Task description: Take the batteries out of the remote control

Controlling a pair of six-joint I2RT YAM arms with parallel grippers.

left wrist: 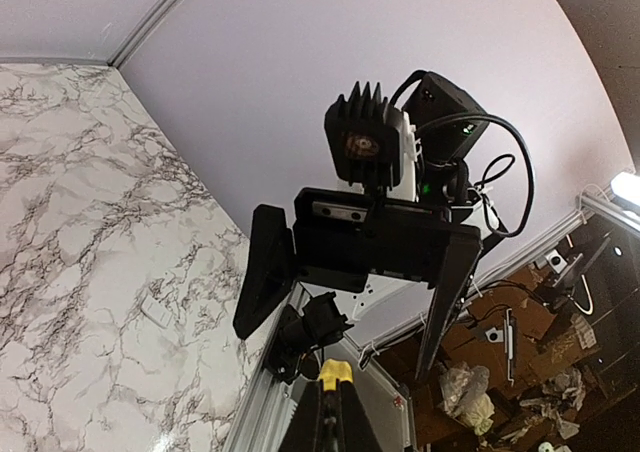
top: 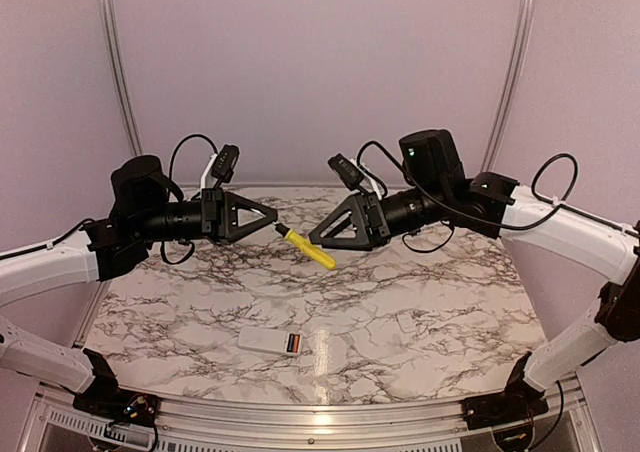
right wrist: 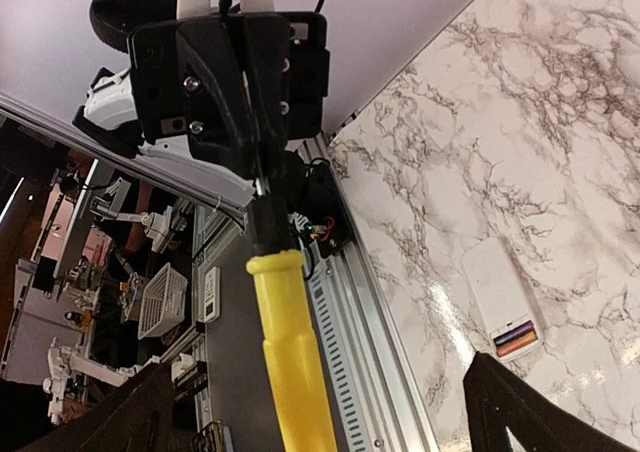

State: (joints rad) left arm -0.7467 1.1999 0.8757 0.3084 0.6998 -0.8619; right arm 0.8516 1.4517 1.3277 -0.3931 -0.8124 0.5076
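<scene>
On the marbled surface (top: 420,302), near its front edge, the white remote (top: 265,338) lies flat, its batteries (top: 293,344) exposed at one end. They look small, light and slick, probably best pried up by one end. Above, the left claw (top: 270,217) pinches a screwdriver (top: 312,251) by its tip; the right claw (top: 322,237) gapes wide, gripping nothing.

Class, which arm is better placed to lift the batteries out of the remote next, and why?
Probably the right. The right gripper stands open around the screwdriver, while the left gripper is shut on its dark end. The batteries lie exposed in the remote below.
</scene>
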